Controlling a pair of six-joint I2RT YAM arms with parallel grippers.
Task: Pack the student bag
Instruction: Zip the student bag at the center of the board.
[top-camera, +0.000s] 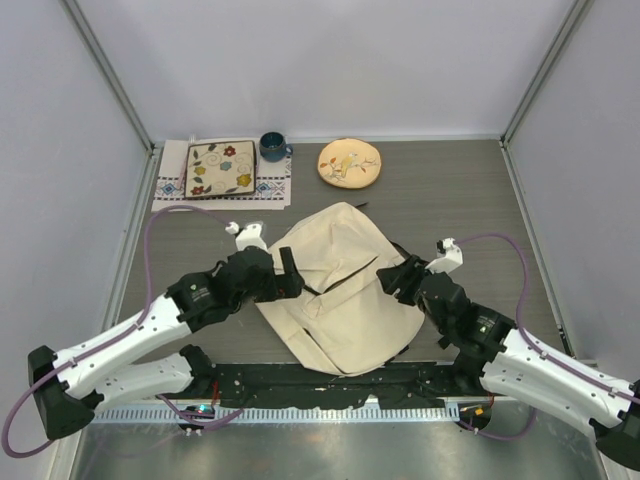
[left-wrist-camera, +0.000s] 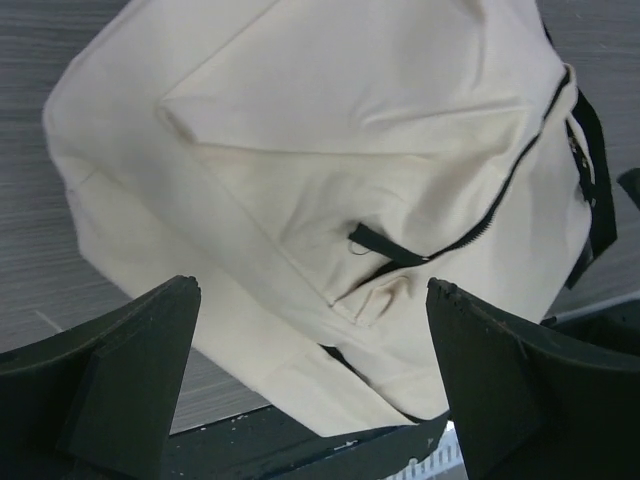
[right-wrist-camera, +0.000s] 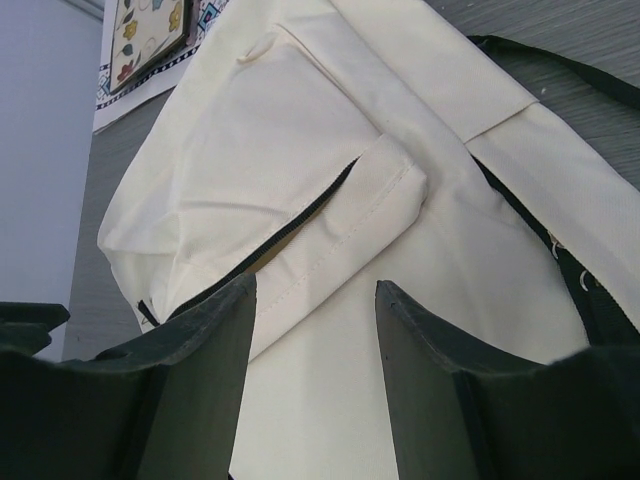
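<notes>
The student bag (top-camera: 335, 290), a cream fabric backpack with black straps, lies flat in the middle of the table. My left gripper (top-camera: 291, 273) hovers at its left edge with the jaws spread wide and nothing between them. In the left wrist view the bag (left-wrist-camera: 300, 130) fills the picture beyond the gripper (left-wrist-camera: 312, 290), and a black zipper pull (left-wrist-camera: 385, 245) lies on the fabric. My right gripper (top-camera: 394, 279) is at the bag's right side. Seen from the right wrist, this gripper (right-wrist-camera: 317, 285) is open above plain fabric (right-wrist-camera: 330, 390), near a partly open zipper (right-wrist-camera: 290, 230).
At the back of the table are a round yellowish floral plate (top-camera: 349, 162), a blue mug (top-camera: 273, 146) and a square floral dish (top-camera: 219, 168) on a patterned mat (top-camera: 270, 192). A black rail (top-camera: 330, 385) runs along the near edge under the bag's lower end.
</notes>
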